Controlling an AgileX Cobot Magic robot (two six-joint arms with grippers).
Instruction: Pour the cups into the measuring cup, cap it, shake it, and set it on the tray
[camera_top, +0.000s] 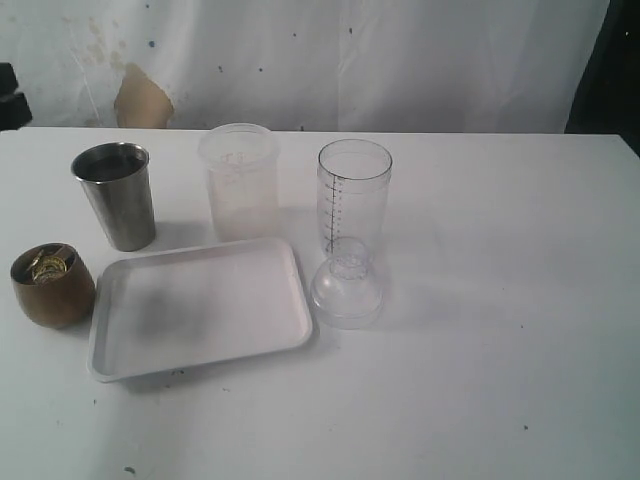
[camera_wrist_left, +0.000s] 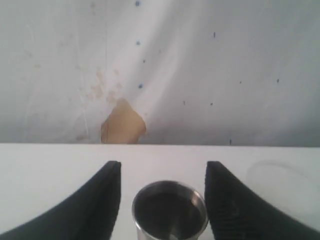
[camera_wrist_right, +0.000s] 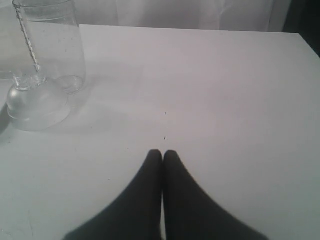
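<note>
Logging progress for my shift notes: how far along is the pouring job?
Done: nothing visible. The measuring cup stands uncapped and looks empty, its clear lid on the table by its base, the tray bare. In hand: the left gripper is open well above the table, not yet gripping. The right gripper is shut, holding nothing. Left: pour the tumbler and the wooden cup, cap, shake, set on the tray.
</note>
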